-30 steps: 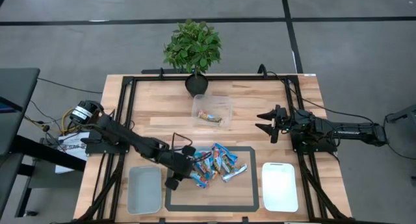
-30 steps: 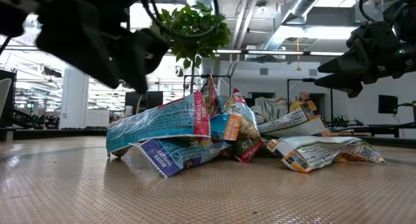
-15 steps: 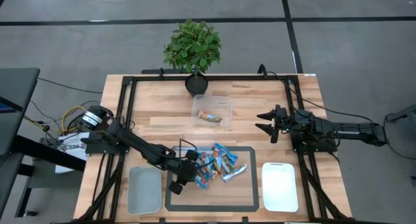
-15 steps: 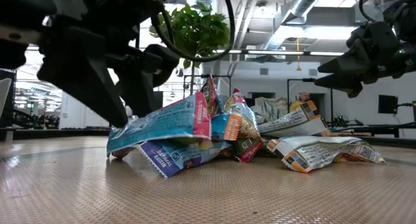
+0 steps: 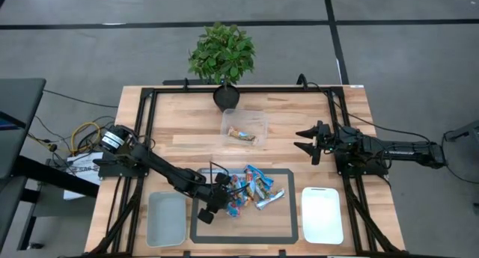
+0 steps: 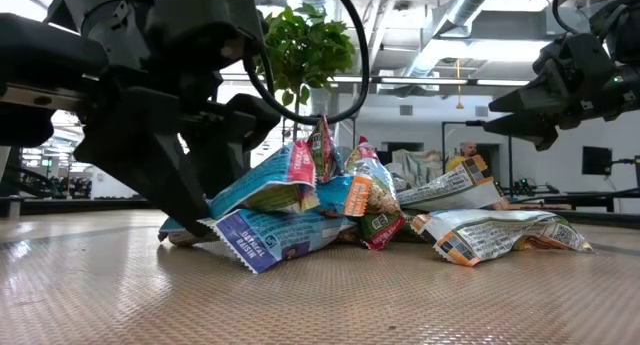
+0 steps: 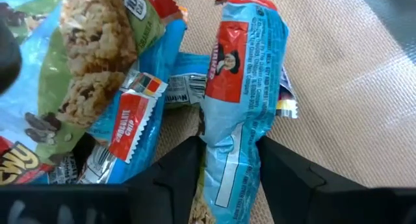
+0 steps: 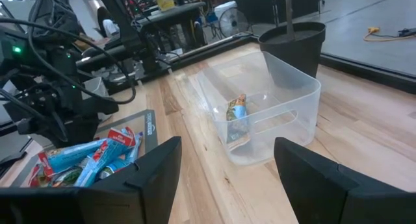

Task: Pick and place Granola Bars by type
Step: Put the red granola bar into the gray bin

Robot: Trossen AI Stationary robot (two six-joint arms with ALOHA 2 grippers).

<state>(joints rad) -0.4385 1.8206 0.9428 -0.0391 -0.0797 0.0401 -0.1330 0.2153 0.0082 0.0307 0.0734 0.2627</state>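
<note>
High view: the Granola Bars (image 5: 251,189) are piled on the dark mat (image 5: 278,226), the left gripper (image 5: 221,200) at the pile's edge.

Low view: the right gripper (image 6: 500,113) is held aloft, jaws spread.

Left wrist view: a blue bar (image 7: 237,113) lies between the fingers (image 7: 172,178).

"CHOCOLATE CHIP" stands in white on the red band of a blue granola bar wrapper (image 7: 130,130); some other wrapper print is too small to read.
</note>
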